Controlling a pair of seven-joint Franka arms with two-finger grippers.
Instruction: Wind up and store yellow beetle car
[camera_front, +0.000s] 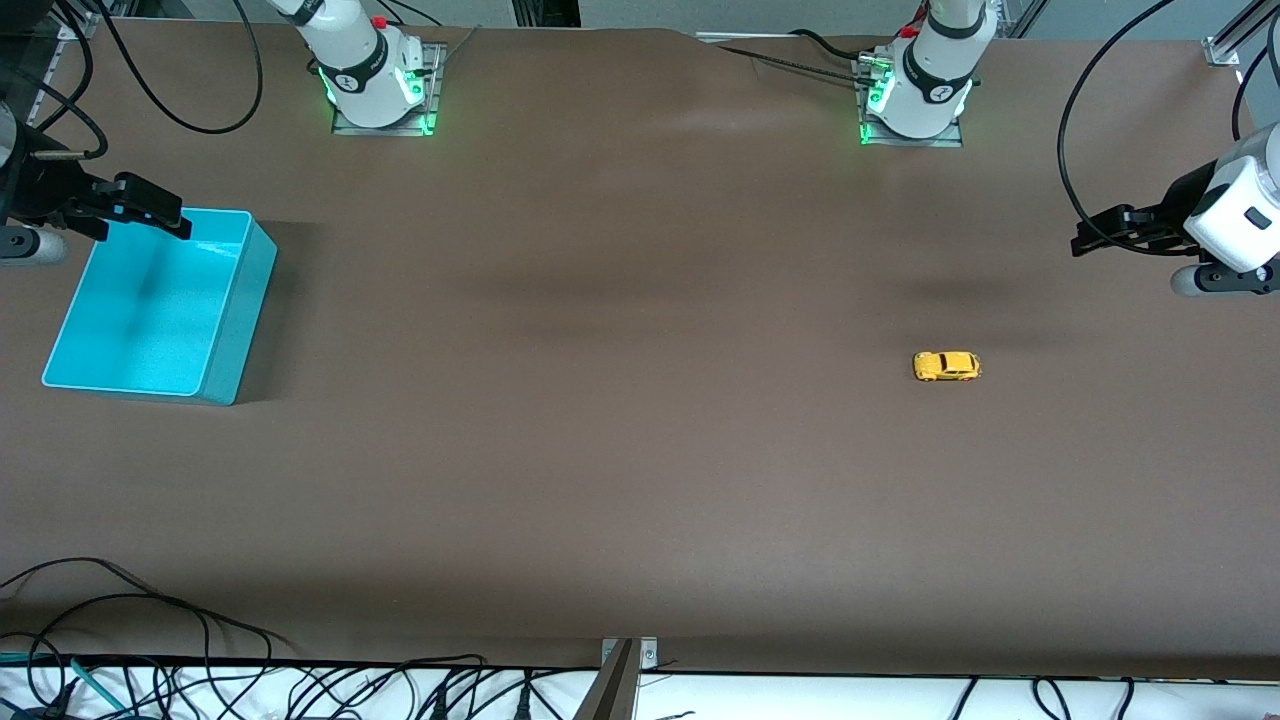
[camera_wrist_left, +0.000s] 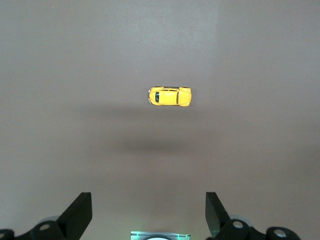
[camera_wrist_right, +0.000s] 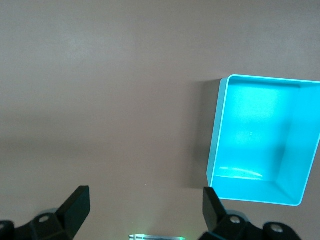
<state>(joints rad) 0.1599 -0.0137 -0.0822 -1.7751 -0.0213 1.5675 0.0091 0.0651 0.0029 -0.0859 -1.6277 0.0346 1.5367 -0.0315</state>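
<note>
Car: yellow beetle car (camera_front: 946, 366) on table | left end effector (camera_front: 1085, 238) apart, raised, well clear of it

left arm rises from its base, wrist up at the left arm's end of the table. left gripper (camera_front: 1085, 240) held in the air, fingers (camera_wrist_left: 77, 212) spread wide, nothing between them. right arm likewise raised at the right arm's end. right gripper (camera_front: 165, 215) in the air, fingers (camera_wrist_right: 75, 205) apart and empty. both wrists seem roughly level, hard to judge.
</note>
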